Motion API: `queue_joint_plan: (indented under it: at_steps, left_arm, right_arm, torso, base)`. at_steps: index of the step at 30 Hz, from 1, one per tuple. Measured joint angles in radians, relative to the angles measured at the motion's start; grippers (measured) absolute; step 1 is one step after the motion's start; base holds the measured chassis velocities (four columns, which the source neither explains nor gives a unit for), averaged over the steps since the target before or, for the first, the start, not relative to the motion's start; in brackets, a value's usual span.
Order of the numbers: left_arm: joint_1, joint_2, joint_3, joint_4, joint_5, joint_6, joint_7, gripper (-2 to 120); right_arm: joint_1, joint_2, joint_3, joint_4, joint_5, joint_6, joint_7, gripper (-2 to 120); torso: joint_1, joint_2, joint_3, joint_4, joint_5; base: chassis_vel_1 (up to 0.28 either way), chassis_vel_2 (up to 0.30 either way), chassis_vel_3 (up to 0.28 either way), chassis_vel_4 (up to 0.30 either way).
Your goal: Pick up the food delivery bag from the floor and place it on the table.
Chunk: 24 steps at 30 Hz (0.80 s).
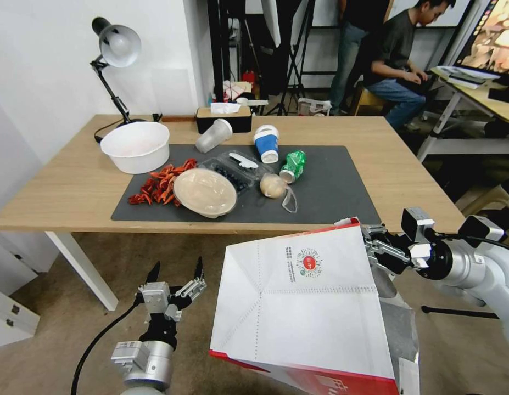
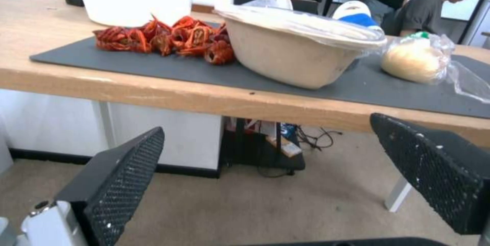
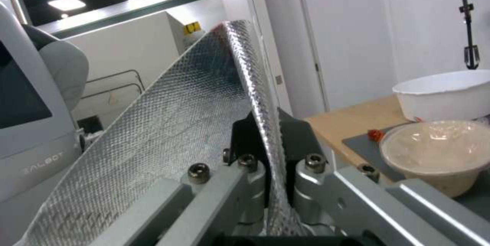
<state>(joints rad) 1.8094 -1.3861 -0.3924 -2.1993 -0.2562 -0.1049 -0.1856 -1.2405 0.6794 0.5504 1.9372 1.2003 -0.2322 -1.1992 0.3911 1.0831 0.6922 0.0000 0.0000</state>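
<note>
Pinching the food delivery bag (image 1: 303,307) rim, right gripper (image 1: 375,247) lifts it near the table (image 1: 73,186), left gripper (image 1: 175,273) spread, idle.

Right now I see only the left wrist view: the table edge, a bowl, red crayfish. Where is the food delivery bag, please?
Observer: The right gripper is shut on the foil-lined rim of the food delivery bag.
Operator: Is it on the table?
Observer: Not yet. In the head view it is in front of the near edge of the table.
Operator: And my left gripper?
Observer: The left gripper is open and empty, to the left of the bag, above the floor.
</note>
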Motion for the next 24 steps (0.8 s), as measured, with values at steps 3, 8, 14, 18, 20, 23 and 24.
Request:
queue_joint_plan:
  at_steps: [3,8,14,18,20,23,24]
  left_arm:
    - [0.0,0.001,-0.001,0.001,-0.001,0.0,0.0,100]
    - [0.0,0.002,0.0,0.002,-0.003,-0.001,-0.001,100]
    - [-0.002,-0.002,0.004,0.007,-0.007,-0.009,-0.023,100]
    - [0.001,-0.002,0.005,0.011,-0.011,-0.021,-0.008,100]
    - [0.002,-0.001,0.005,0.017,-0.012,-0.035,0.005,100]
    - [0.0,0.0,0.004,0.021,-0.014,-0.041,0.011,100]
    - [0.0,0.0,0.004,0.022,-0.015,-0.042,0.011,100]
  right_arm:
    - [0.002,0.001,-0.002,-0.001,0.0,0.0,0.0,0]
    - [0.002,0.002,-0.004,-0.005,-0.001,0.0,0.001,0]
    - [-0.002,0.003,-0.005,-0.008,-0.001,0.001,0.0,0]
    - [-0.002,0.005,-0.005,-0.008,-0.001,0.001,0.001,0]
    - [-0.001,0.006,-0.006,-0.007,-0.001,0.001,0.002,0]
    - [-0.002,0.007,-0.006,-0.004,0.001,0.002,0.007,0]
    - [-0.004,0.006,-0.005,-0.001,0.003,0.003,0.011,0]
  torso:
    - [0.005,0.012,0.007,0.0,0.0]
    - [0.017,0.039,0.022,0.0,0.0]
    - [0.031,0.071,0.04,0.0,0.0]
    - [0.035,0.08,0.045,0.0,0.0]
    - [0.036,0.082,0.046,0.0,0.0]
    - [0.036,0.082,0.047,0.0,0.0]
    - [0.036,0.082,0.047,0.0,0.0001]
  base:
    - [0.0,0.0,0.0,0.0]
    - [0.0,0.0,0.0,0.0]
    - [0.0,0.0,0.0,0.0]
    - [0.0,0.0,0.0,0.0]
    - [0.0,0.0,0.0,0.0]
    - [0.0,0.0,0.0,0.0]
    - [0.0,0.0,0.0,0.0]
